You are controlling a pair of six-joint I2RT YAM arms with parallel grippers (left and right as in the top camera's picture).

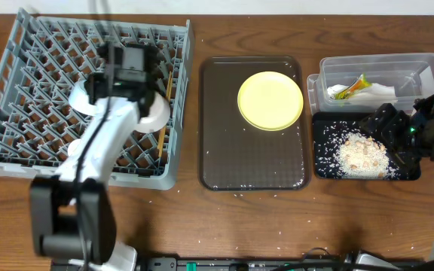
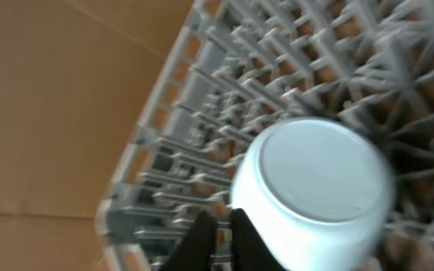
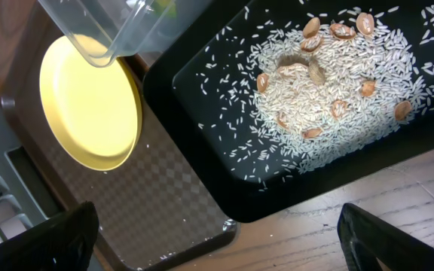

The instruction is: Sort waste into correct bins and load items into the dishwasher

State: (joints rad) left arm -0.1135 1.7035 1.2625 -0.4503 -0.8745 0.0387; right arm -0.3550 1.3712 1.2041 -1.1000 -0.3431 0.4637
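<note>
My left gripper is pinched down narrow. As far as I can judge it grips the rim of the light-blue bowl, which hangs base toward my wrist camera and tilted, just over the upright pegs of the grey dish rack. The bowl sits near the rack's middle, well left of the wooden chopsticks, which lie in the rack with their long axis running front to back. I judge that setting the bowl down turns on this: the pegs are straight below it and a white bowl is just to its right, so it should go down clear of them.

My right gripper stands wide and holds nothing. It hovers over the back right part of the black tray, where the rice-like food scraps are heaped. The clear tub behind that tray holds the crumpled napkin and the green-and-orange wrapper.

The yellow plate is on the brown serving tray, between my two arms. It is to the left of my right hand and to the right of my left. My right hand is the free one and, I think, a little nearer. The plate is round, so it has no long axis to line up with.

I count one plate, one light-blue bowl, at least one white bowl, one set of chopsticks, one napkin, one wrapper and one heap of scraps. I see no other blue bowl or cup, but my left arm hides part of the rack.
</note>
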